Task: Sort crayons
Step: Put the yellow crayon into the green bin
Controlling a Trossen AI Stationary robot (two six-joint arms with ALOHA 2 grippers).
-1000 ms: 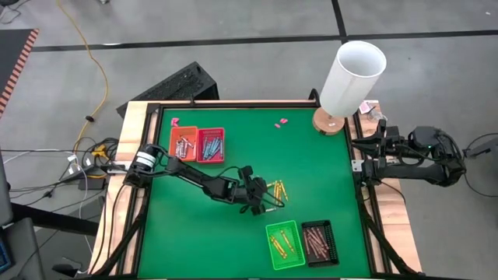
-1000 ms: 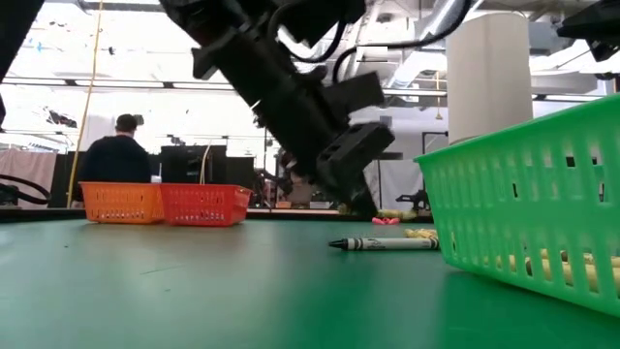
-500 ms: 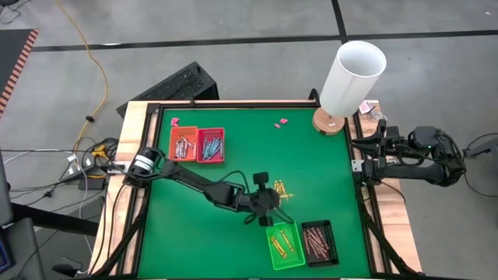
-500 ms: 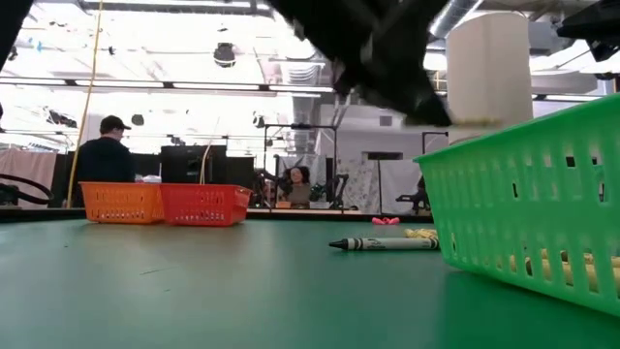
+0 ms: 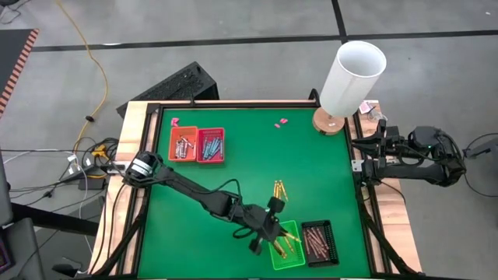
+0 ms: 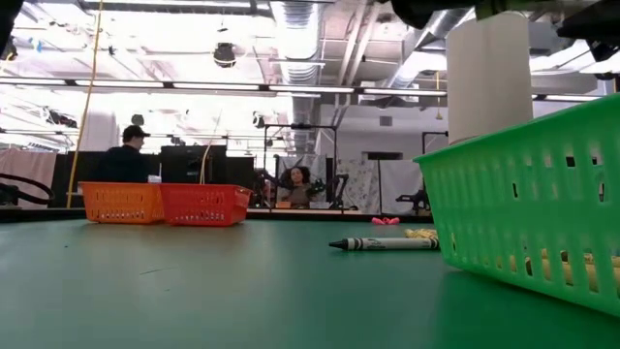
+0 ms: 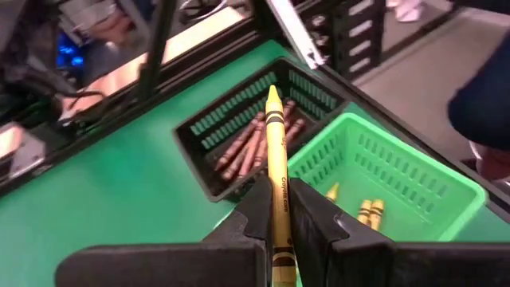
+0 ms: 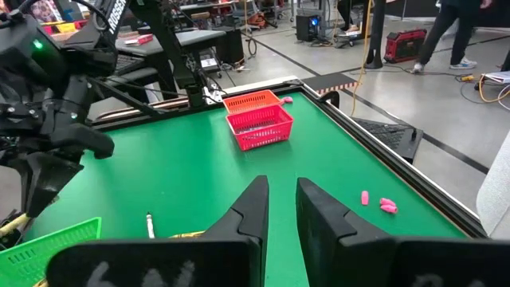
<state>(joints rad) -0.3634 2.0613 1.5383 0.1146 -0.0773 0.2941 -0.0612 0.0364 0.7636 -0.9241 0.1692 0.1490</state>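
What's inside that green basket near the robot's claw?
The green basket holds a few yellow crayons on its floor. The left gripper, shut on another yellow crayon, hovers over it and hides the basket's back-left corner.

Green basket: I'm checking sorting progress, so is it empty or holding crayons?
Holding crayons: yellow crayons lie inside the green basket.

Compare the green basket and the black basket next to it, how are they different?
The green basket holds a few yellow crayons; the black basket holds brown-red crayons. The left gripper, shut on a yellow crayon, hangs over the green basket, while nothing is above the black basket. Both are slotted plastic baskets, side by side near the table's front edge.
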